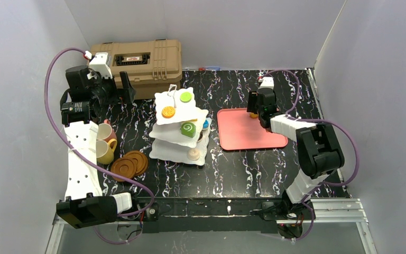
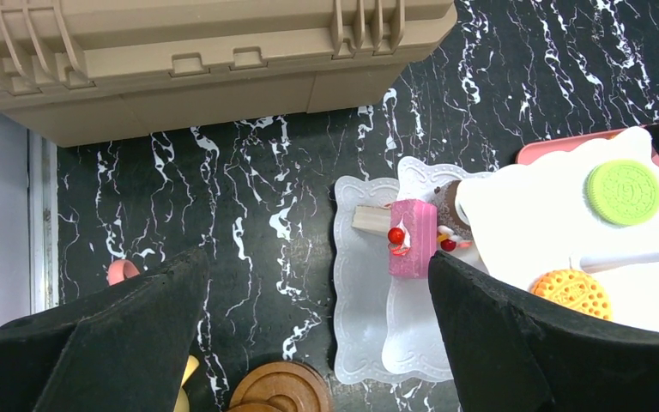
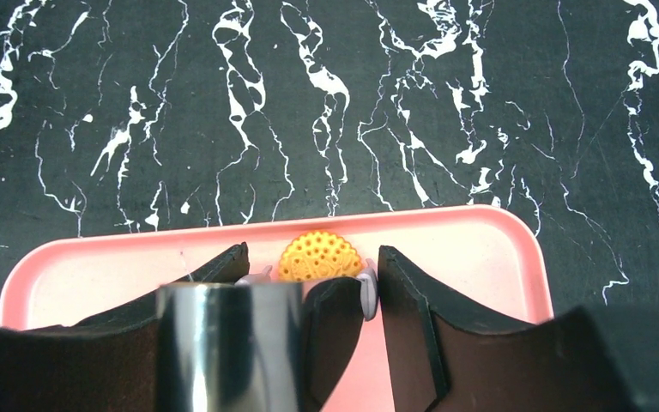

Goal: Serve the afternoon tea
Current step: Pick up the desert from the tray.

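The white three-tier stand (image 1: 165, 150) stands mid-table with toy pastries: a green biscuit (image 1: 185, 97), an orange biscuit (image 1: 168, 112) and a green cake (image 1: 188, 129). In the left wrist view its plates (image 2: 369, 292) hold a pink cake (image 2: 412, 239). My left gripper (image 1: 117, 95) is open and empty, high between the case and the stand (image 2: 317, 335). My right gripper (image 1: 256, 112) is closing on silver tongs (image 3: 227, 343) with lilac tips that pinch an orange biscuit (image 3: 319, 256) over the pink tray's (image 3: 472, 249) far edge.
The tan case (image 1: 142, 59) stands at the back left. A pink cup (image 1: 107, 130), a yellow cup (image 1: 104, 151) and brown saucers (image 1: 129, 164) sit left of the stand. The pink tray (image 1: 251, 132) lies right of the stand. Grey walls enclose the table.
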